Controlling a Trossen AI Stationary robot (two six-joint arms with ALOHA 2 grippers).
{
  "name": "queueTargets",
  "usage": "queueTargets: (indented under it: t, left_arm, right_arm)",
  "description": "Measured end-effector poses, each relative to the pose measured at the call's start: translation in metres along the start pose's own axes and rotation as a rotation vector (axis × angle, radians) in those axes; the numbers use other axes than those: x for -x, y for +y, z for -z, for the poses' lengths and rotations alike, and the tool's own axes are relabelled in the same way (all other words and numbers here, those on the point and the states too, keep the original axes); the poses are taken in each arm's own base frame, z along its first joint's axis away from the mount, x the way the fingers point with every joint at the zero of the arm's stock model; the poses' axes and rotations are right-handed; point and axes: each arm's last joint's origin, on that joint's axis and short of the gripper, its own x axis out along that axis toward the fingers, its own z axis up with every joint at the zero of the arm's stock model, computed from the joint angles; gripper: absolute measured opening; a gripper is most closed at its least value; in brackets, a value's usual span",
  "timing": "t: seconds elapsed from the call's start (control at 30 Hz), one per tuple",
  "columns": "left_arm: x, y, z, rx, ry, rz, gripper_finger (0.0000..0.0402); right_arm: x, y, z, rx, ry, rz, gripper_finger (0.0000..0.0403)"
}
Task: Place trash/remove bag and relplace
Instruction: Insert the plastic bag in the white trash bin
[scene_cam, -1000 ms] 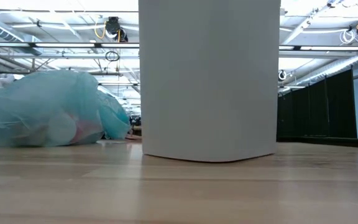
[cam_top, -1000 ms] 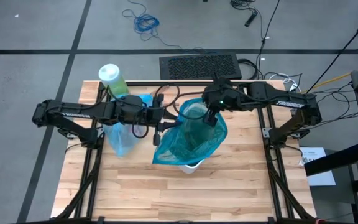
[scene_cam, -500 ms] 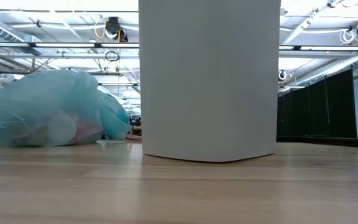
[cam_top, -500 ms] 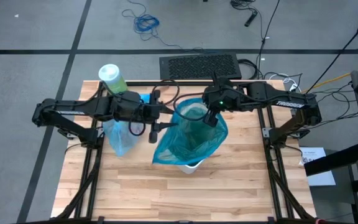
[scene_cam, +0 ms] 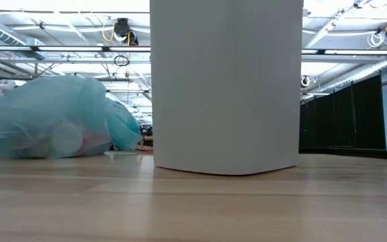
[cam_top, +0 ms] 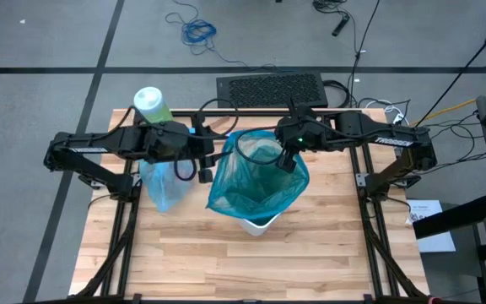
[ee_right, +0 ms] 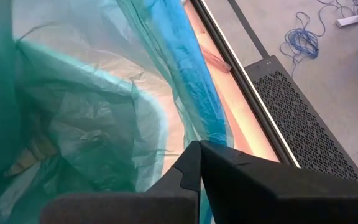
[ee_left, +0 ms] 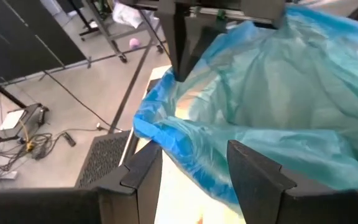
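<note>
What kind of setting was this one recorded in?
Probably a robotics lab or workshop: a wooden table on a bare concrete floor, loose cables lying around, and exposed ceiling trusses with strip lights.

Teal-green, see-through plastic bag [cam_top: 256, 181] draped over a plain white wastebasket [scene_cam: 226, 87]; pale sky-blue, crinkly bag [cam_top: 164, 187] lying beside it, pinkish and white shapes showing faintly through. Light striped wood table [cam_top: 226, 262], black arms, green bottle [cam_top: 153, 106] with white cap.
</note>
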Motion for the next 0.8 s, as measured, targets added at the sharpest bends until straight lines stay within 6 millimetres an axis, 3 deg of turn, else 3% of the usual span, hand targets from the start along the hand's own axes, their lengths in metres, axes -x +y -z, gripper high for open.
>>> queueTargets:
  t: [0.33,0.57,0.8]
  left_arm:
    - [0.016,0.008,-0.007,-0.054,0.069,-0.078,0.0176]
    - [0.030,0.005,-0.026,-0.048,-0.087,0.157,0.0175]
    - [-0.011,-0.013,-0.026,0.006,-0.060,0.292,0.0126]
  right_arm:
    - [0.000,0.001,0.000,-0.002,0.006,-0.029,0.0000]
    - [0.000,0.001,0.001,-0.002,0.014,-0.028,0.0000]
    - [0.000,0.000,0.005,-0.016,0.057,-0.018,0.0000]
